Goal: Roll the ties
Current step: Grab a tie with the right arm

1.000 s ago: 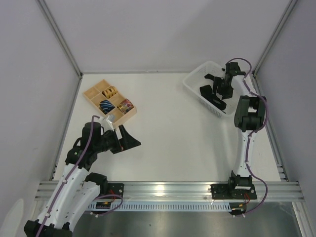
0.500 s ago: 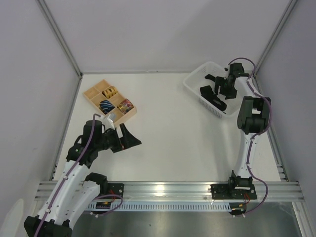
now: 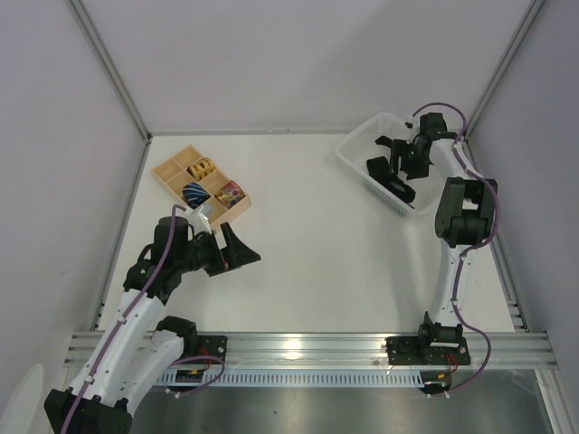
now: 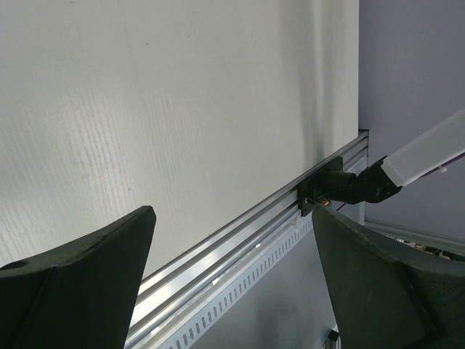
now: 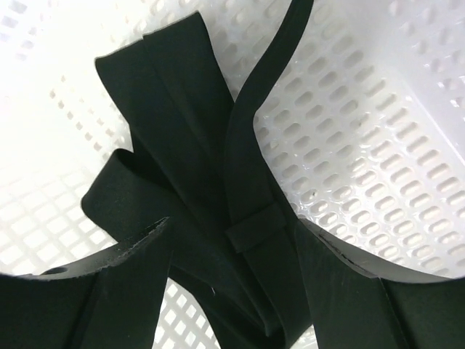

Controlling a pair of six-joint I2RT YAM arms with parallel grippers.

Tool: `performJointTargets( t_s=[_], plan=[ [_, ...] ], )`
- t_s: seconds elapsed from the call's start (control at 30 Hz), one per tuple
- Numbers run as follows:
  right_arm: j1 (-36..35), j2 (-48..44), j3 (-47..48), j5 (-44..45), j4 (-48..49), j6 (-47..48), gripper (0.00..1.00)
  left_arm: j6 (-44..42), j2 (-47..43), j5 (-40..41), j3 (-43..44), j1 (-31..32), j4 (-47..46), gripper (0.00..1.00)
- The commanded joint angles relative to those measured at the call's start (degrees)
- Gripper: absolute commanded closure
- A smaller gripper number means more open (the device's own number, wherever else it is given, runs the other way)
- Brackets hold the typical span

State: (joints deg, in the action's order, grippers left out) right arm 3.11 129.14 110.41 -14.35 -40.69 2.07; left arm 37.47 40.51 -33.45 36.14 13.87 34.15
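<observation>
The two black fingers of the right gripper are standing well apart, one on each side of a plain black fabric necktie. Its folded bands are lying between them, and one narrow strip with a small keeper loop is running up the middle. Whether the finger pads are pressing the cloth I cannot tell, because the jaws are not closing onto it. The necktie is lying crumpled on the perforated floor of a white plastic basket. This basket is sitting at the far right corner of the white table, and the right arm is reaching down into it from the right side.

The left gripper is spreading its dark fingers wide, with the bare table surface and the aluminium rail showing between them. In the top view it is pointing toward the right, over the near left part of the table. Past its fingers, the left wrist camera is showing the ridged aluminium rail along the table edge.

Just beyond the left gripper, a light wooden tray with compartments is resting at an angle. It is holding a yellow coil, a blue striped coil and a multicoloured coil, each in its own compartment.
</observation>
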Motion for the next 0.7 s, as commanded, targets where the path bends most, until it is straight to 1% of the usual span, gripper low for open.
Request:
performJointTargets(
  t_s=[0.0, 0.2, 0.27, 0.3, 0.37, 0.47, 0.5, 0.57, 0.6, 0.67],
  plan=[
    [-0.7, 2.3, 2.3, 2.1, -1.6, 1.5, 0.27, 0.5, -0.6, -0.3, 1.7, -0.2, -0.8, 0.03],
    [-0.7, 7.3, 5.8, 2.4, -3.0, 0.4, 0.25, 2.6, -4.3, 1.2, 0.5, -0.2, 0.3, 0.03],
    [-0.9, 8.7, 6.3, 4.5, -2.8, -1.4, 0.26, 2.9, -4.7, 1.8, 0.9, -0.2, 1.1, 0.02],
    [-1.0, 9.0, 6.9, 5.5, -2.6, -1.8, 0.28, 3.0, -4.7, 1.6, 0.8, -0.2, 1.2, 0.03],
    [-0.8, 8.7, 6.8, 6.8, -1.9, -4.6, 0.36, 2.9, -4.9, 1.9, 0.9, -0.2, 1.6, 0.02],
    [-0.6, 8.4, 7.7, 7.9, -0.5, -6.6, 0.55, 4.0, -4.7, 2.4, 0.3, -0.2, 1.3, 0.02],
    [-0.5, 8.5, 8.5, 7.8, -0.6, -7.1, 0.67, 4.3, -4.7, 2.1, 0.2, -0.2, 0.8, 0.02],
    [0.0, 8.8, 11.5, 7.5, -2.0, -8.0, 0.81, 4.9, -5.1, 2.2, 0.1, -0.2, 0.7, 0.02],
    [0.0, 8.5, 12.2, 7.5, -2.6, -8.2, 0.92, 4.8, -5.4, 2.5, 0.1, -0.2, 0.7, 0.03],
    [0.2, 7.6, 12.8, 8.3, -2.6, -9.1, 1.00, 4.8, -5.9, 3.6, 0.4, -0.2, 1.6, 0.02]
  ],
)
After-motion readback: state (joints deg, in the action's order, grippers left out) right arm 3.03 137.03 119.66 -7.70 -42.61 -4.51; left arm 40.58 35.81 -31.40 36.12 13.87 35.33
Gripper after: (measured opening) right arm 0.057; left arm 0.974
